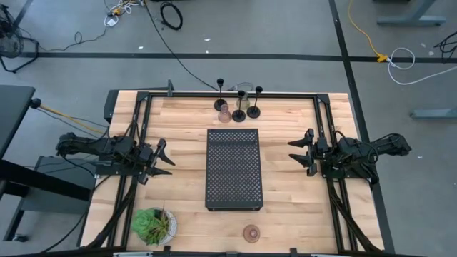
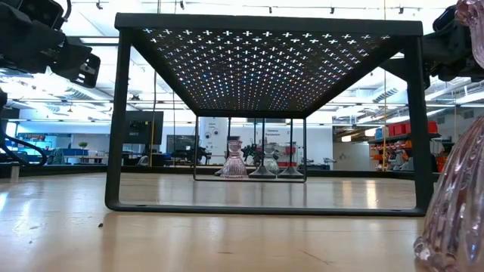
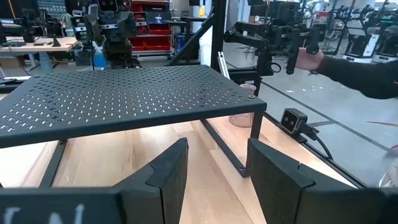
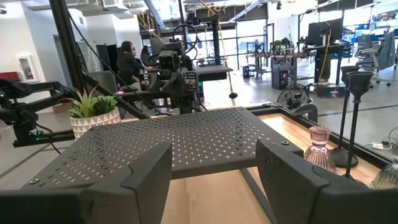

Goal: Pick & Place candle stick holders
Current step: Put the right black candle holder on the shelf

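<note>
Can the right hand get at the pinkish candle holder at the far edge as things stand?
Probably yes: the right hand is open and empty, and the pinkish candle holder stands beyond the black tray, with bare table between.

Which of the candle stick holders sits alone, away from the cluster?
The brownish squat holder at the table's near edge, past the tray's short end. The others, three black stemmed ones and the pinkish one among them, cluster at the far edge.

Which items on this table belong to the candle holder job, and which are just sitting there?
Job items: black stemmed holders, pinkish glass holder, brownish glass holder.
Just there: perforated tray, potted plant.
</note>
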Available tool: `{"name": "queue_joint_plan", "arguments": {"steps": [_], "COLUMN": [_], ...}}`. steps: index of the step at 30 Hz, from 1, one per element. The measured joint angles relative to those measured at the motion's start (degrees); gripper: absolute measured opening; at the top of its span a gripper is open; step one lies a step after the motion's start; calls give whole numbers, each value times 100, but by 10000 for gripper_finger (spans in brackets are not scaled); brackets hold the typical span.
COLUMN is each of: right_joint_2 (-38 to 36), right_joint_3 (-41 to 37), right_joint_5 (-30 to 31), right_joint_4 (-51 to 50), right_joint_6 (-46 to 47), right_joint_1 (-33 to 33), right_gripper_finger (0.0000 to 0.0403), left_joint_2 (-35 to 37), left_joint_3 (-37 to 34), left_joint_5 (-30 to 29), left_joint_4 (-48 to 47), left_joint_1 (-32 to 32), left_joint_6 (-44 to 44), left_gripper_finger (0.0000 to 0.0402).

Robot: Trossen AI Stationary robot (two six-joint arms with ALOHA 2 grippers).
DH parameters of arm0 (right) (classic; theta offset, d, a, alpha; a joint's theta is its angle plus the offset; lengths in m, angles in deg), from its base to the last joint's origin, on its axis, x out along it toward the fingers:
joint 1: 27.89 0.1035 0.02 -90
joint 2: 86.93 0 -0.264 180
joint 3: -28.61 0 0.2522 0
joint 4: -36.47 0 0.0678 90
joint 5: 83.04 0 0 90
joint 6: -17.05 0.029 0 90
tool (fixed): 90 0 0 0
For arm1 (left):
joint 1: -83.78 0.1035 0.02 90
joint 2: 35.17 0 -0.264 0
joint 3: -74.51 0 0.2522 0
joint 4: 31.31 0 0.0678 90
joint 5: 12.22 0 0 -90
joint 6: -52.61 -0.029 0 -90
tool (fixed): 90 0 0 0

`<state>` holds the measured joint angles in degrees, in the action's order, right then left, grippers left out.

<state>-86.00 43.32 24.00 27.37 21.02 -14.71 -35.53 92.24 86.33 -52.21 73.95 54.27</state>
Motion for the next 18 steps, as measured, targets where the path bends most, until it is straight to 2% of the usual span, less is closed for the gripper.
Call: {"name": "queue_joint_plan", "arguments": {"steps": [3,11,18], "right_joint_2": [0,0,0], "right_joint_3": [-2,-2,-2], "right_joint_5": [11,687,1297], "right_joint_4": [2,40,1101], "right_joint_6": [-2,-7,-37], "right_joint_1": [0,0,-2], "right_gripper_finger": [231,231,231], "left_joint_2": [0,0,0], "left_joint_3": [-8,-15,-14], "left_joint_5": [-118,-717,-770], "left_joint_4": [41,79,87], "left_joint_1": [-2,0,-2], "left_joint_6": [1,51,368], "left_gripper_finger": [170,170,170]}}
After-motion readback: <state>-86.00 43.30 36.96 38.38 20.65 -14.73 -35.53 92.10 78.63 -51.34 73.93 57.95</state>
